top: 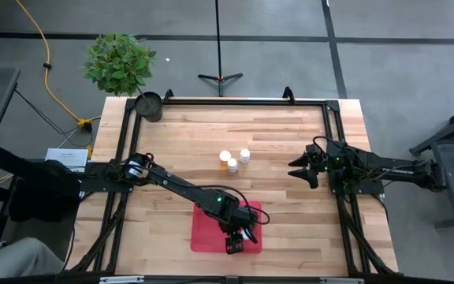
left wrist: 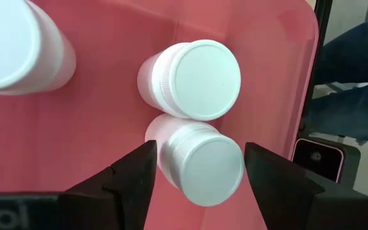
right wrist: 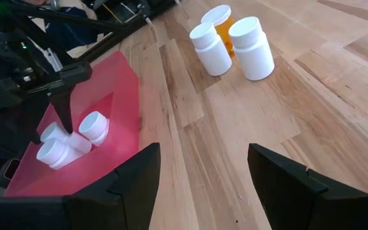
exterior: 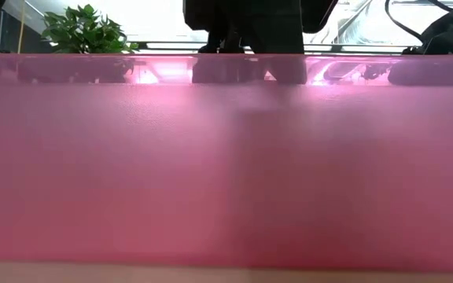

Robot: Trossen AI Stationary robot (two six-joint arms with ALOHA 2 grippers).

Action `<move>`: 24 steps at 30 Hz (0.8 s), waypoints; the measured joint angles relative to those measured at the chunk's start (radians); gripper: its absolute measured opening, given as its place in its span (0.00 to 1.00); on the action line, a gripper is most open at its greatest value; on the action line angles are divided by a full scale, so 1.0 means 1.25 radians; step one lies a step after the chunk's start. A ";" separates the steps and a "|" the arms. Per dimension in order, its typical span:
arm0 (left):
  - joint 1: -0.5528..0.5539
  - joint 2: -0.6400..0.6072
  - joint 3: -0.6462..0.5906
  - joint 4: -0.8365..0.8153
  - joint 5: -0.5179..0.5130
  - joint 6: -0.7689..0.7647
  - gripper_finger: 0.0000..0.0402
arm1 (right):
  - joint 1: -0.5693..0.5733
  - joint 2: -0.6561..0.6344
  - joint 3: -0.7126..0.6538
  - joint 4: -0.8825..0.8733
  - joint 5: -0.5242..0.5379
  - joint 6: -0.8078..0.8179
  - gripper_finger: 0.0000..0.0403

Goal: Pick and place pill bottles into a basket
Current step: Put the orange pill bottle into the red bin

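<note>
The red basket lies near the table's front edge, and its wall fills the low view. My left gripper hangs over the basket's right part, pointing steeply down and open. Its fingers stand close on either side of a white pill bottle that rests on the basket floor. Two more white bottles rest in the basket beside it. Three bottles, one of them amber, stand on the wood at mid-table. My right gripper waits open at the table's right.
A potted plant and a small dark pot stand at the far left corner. Black frame rails run along the table's sides. Bare wood lies between the basket and the three standing bottles. A person's legs show beyond the near edge.
</note>
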 joint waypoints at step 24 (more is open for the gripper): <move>0.000 -0.001 0.028 -0.056 -0.003 0.083 0.67 | 0.000 0.000 0.000 0.000 -0.001 0.000 0.56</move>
